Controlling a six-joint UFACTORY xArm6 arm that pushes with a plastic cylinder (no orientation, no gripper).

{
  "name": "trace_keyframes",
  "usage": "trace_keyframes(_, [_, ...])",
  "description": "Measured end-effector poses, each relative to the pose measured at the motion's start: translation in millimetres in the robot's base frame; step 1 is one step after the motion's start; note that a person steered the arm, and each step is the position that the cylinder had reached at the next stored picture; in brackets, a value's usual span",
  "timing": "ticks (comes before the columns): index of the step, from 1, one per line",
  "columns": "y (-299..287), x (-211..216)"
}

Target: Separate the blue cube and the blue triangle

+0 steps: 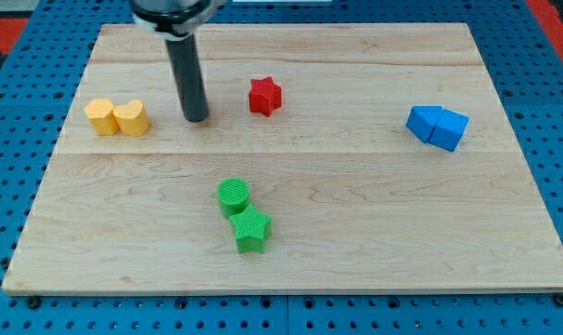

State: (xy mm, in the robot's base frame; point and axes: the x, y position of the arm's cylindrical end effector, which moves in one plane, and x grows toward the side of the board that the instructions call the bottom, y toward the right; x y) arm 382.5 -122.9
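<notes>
The blue triangle and the blue cube sit touching each other at the view's right, the triangle on the left of the pair. My tip rests on the board at the upper left of centre, far to the left of both blue blocks. It stands between the yellow blocks and the red star, touching neither.
A red star lies just right of my tip. Two yellow blocks, a hexagon-like one and a heart-like one, touch at the left. A green cylinder and a green star touch at the bottom centre. The wooden board ends at blue pegboard.
</notes>
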Motion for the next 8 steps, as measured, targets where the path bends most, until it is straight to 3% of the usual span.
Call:
trace_keyframes(1, [18.4,9.8])
trace_keyframes(2, [92.0,17.1])
trace_keyframes(3, [185.8,71.4])
trace_keyframes(4, [300.0,86.4])
trace_keyframes(5, [330.3,71.1])
trace_keyframes(8, [321.3,51.2])
